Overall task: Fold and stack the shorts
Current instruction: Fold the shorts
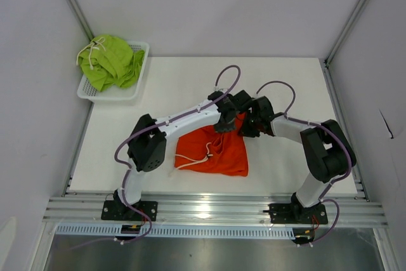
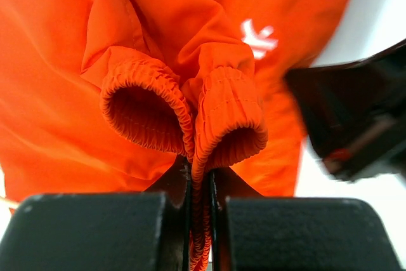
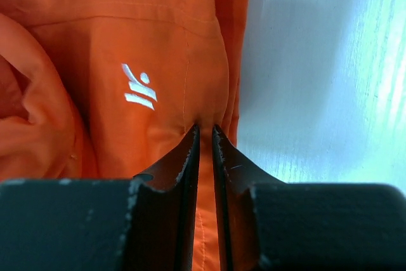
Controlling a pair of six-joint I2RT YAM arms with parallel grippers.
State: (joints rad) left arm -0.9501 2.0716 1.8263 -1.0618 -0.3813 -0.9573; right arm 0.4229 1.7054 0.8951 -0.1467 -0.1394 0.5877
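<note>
Well off to the left of both my grippers, beyond their reach, the green shorts (image 1: 111,61) lay bunched in a white basket (image 1: 141,68) at the far left corner of the table (image 1: 285,80). They were unfolded, with their white cord lying loose on top.

Nearer, my left gripper (image 1: 223,122) (image 2: 200,179) was clamped tight on the orange shorts (image 1: 216,153) (image 2: 63,61) (image 3: 127,30). Its fingers were pressed together on the gathered elastic waistband (image 2: 152,106), which bulged out in two loops just ahead of the fingertips. Below and behind that gripper, toward my bases, the rest of the orange shorts spread over the table in a loose, crumpled shape. A white drawstring (image 1: 193,160) trailed across their left part.

Just to the right of my left gripper, nearly touching it, was my right gripper (image 1: 248,125) (image 3: 204,134). From the left wrist it showed as a dark blurred shape on the right side. Its fingers were closed to a thin slit, with a fold of the same orange cloth pinched between them. A small white logo (image 3: 139,87) (image 2: 257,37) sat on the fabric ahead of the fingertips and a little to their left. To the right of that gripper was bare white table.
</note>
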